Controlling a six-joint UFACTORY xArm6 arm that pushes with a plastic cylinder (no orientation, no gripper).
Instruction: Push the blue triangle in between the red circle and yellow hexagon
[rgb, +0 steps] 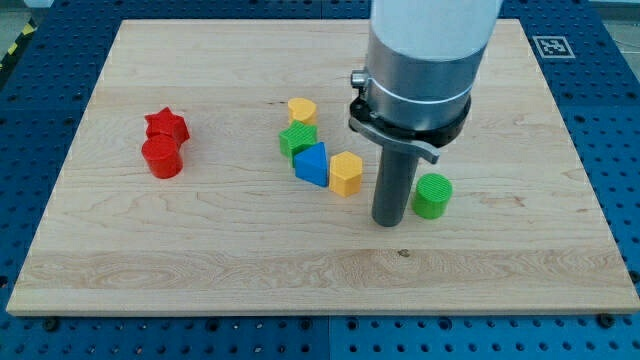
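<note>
Wooden board (200, 250), red (162, 158), yellow (345, 174), green (433, 196), blue (312, 165) blocks scattered on it

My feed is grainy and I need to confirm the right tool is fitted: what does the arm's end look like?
A wide pale grey-white cylinder tops the view, stepping into a brushed silver collar. Below it sits a black clamp ring with a small screw on its left side. From it hangs a straight dark grey rod ending at my tip. No cables or markings show.
</note>
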